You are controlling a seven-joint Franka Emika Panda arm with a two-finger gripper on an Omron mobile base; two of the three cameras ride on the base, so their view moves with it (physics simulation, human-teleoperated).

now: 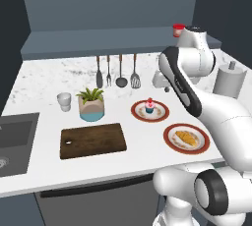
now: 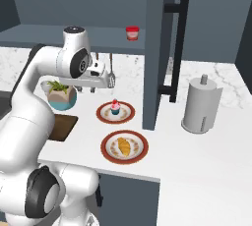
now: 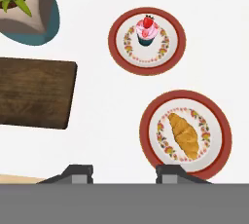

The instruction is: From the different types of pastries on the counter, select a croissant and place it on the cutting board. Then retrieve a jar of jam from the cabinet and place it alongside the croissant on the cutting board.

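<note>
I note two round orange-rimmed plates (image 1: 186, 138) side by side, a green potted plant in a teal-and-beige pot (image 1: 91, 104) beside a white cup (image 1: 64, 101), four hanging metal utensils (image 1: 116, 71), a white paper-towel roll (image 2: 201, 106), and a grey sink (image 1: 15, 144).

No text, label, brand, number or sign can be read anywhere in these pictures. The red jar of jam (image 1: 178, 30) on the cabinet ledge carries a pale band, but it shows no lettering (too small to tell whether anything is printed there). The two orange-rimmed plates (image 3: 185, 133) on the table bear only a ring of small flower-like decoration, no writing. The cutting board (image 1: 92, 140) and the plant pot (image 1: 91, 108) are plain.
</note>
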